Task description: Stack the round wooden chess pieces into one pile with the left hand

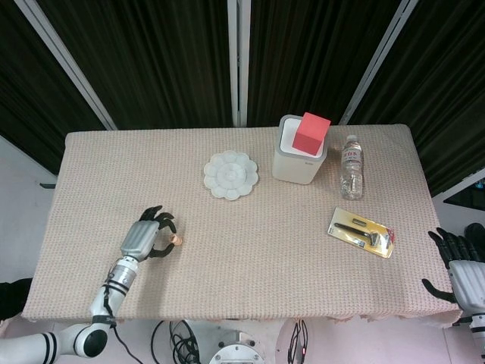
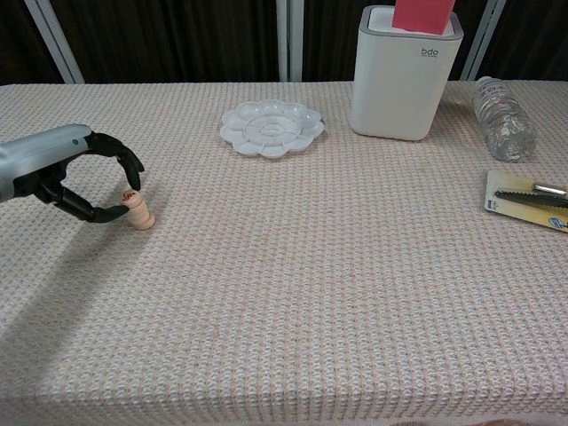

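Chess pieces (image 2: 137,209) stand in one leaning pile, near left of the table (image 2: 311,266); left hand (image 2: 67,173) curled just beside it, grip unclear. Stacking looks nearly done; release remains

You have a rectangular table (image 1: 250,250) filling the middle of the head view, covered by a beige woven cloth (image 2: 337,293) whose knobbly weave shows plainly in the chest view. Behind it, across the top of both views, hang dark curtains (image 1: 159,61) split by pale grey upright bars (image 1: 239,61), some slanting. Pale floor (image 1: 19,189) shows at the left edge, and black cables (image 1: 182,337) lie below the table's near edge.
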`<state>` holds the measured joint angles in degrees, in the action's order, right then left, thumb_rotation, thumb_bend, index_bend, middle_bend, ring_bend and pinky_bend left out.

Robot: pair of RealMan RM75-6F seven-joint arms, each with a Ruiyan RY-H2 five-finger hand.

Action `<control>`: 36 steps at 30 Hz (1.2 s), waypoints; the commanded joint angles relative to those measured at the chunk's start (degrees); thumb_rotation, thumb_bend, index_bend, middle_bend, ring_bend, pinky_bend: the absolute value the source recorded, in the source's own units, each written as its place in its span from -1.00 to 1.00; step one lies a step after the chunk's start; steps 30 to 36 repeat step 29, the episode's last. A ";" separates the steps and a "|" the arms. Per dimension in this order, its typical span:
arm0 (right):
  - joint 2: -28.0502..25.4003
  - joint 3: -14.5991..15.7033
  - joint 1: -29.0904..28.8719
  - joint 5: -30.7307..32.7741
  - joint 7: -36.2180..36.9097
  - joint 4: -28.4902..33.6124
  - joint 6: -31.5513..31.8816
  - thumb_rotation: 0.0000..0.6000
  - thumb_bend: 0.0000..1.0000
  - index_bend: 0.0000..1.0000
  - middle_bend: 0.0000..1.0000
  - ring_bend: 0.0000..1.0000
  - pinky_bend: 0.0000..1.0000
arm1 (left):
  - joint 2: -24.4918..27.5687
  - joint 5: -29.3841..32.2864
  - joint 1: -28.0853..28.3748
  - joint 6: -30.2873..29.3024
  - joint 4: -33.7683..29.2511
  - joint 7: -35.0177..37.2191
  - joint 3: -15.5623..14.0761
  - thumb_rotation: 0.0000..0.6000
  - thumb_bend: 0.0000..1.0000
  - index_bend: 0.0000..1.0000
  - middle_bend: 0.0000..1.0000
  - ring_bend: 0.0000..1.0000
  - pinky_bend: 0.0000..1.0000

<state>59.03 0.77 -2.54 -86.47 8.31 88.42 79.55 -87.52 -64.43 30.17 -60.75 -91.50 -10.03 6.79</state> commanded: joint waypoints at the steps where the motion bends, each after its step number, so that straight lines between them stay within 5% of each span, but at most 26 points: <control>1: 0.01 0.00 0.02 -0.01 0.01 -0.01 0.03 1.00 -0.65 -1.00 -1.00 -1.00 -1.00 | 0.21 -0.14 -0.12 0.04 -0.20 0.04 -0.15 1.00 -0.38 -0.19 -0.57 -1.00 -1.00; 12: -0.07 0.01 0.04 -0.24 -0.16 0.25 0.21 1.00 -0.65 -1.00 -1.00 -1.00 -1.00 | 4.72 -3.72 -2.25 -4.36 -5.33 0.25 -0.40 1.00 -0.38 -0.35 -0.59 -1.00 -1.00; 15: -0.15 -0.05 0.12 -0.29 0.03 0.17 0.47 1.00 -0.65 -1.00 -1.00 -1.00 -1.00 | 8.95 -10.75 -5.02 -8.94 -6.23 2.18 -3.08 1.00 -0.45 -0.49 -0.66 -1.00 -1.00; 22: 0.82 0.44 0.47 -1.90 0.27 -1.32 1.65 1.00 -0.69 -1.00 -1.00 -1.00 -1.00 | 14.63 -27.40 -12.60 -22.89 4.59 7.06 -10.69 1.00 -0.73 -0.99 -1.00 -1.00 -1.00; 36: 2.51 1.49 1.19 -4.10 0.03 -3.19 3.22 1.00 -0.71 -1.00 -1.00 -1.00 -1.00 | 17.01 -28.23 -17.04 -27.56 8.08 8.02 -11.82 1.00 -0.73 -1.00 -1.00 -1.00 -1.00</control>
